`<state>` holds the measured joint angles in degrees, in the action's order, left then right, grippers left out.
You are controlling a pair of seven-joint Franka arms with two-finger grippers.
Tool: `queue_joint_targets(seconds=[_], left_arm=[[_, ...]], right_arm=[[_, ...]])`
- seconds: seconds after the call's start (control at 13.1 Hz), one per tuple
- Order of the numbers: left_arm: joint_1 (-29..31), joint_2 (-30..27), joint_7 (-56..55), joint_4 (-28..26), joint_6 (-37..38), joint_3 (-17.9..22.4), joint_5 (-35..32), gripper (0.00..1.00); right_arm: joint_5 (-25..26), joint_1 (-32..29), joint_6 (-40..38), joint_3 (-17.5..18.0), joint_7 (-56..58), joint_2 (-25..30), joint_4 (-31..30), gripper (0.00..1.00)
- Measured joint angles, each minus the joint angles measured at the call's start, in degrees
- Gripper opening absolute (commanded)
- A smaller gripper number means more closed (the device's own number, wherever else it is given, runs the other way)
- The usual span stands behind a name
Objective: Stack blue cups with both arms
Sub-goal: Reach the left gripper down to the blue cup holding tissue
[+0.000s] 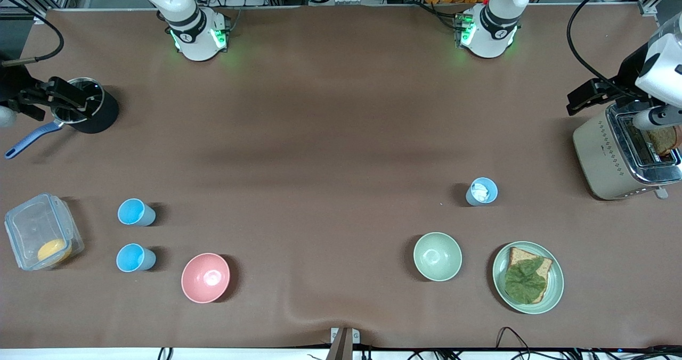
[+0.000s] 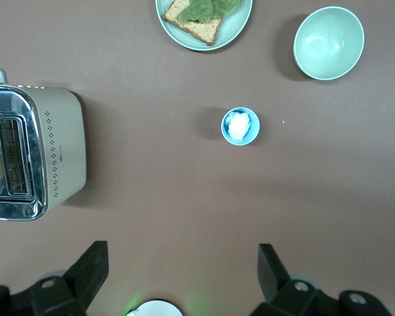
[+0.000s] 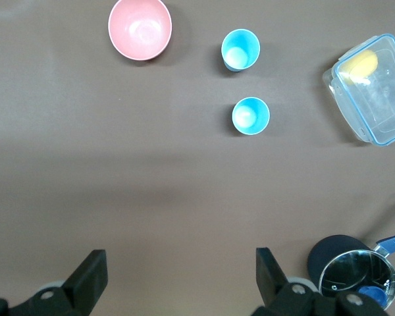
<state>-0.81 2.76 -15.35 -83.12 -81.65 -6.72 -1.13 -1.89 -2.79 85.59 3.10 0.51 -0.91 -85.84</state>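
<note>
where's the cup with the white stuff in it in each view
Front view: the cup stands toward the left arm's end of the table, farther from the camera than the green bowl.
Left wrist view: the cup is near the middle of the picture.
Right wrist view: not in it.
Shared landmark: the green bowl, close by in both.

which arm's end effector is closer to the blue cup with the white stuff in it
Left. The left end effector is up over the toaster's end, near that cup; the right end effector is over the saucepan.
</note>
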Motion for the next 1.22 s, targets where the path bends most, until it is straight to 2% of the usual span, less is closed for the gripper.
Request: queue_joint_targets(seconds=[0.38, 0.61, 0.69, 1.07, 1.22], left_arm=[[-0.18, 0.23, 0.00, -0.15, 0.00, 0.01, 0.06, 1.00], [-0.26, 3.12, 0.00, -2.38, -1.61, -0.08, 0.06, 1.00], [-0.29, 4.27, 0.00, -5.20, -5.81, -0.25, 0.06, 1.00], [-0.85, 6.65, 0.00, -26.95, -36.99, -0.75, 0.06, 1.00], [-0.93, 8.49, 0.00, -34.53, -49.53, -0.84, 0.06, 1.00]], right_arm=[[0.00, 0.00, 0.00, 0.00, 0.01, 0.12, -0.20, 1.00], [0.00, 0.00, 0.02, -0.01, 0.01, 0.23, -0.32, 1.00], [0.00, 0.00, -0.12, -0.05, 0.01, 0.25, -0.35, 1.00], [-0.02, -0.54, -0.89, -0.48, 0.00, 0.00, -0.99, 1.00], [-0.09, -0.59, -2.78, -0.51, 0.00, -2.10, -1.88, 1.00]])
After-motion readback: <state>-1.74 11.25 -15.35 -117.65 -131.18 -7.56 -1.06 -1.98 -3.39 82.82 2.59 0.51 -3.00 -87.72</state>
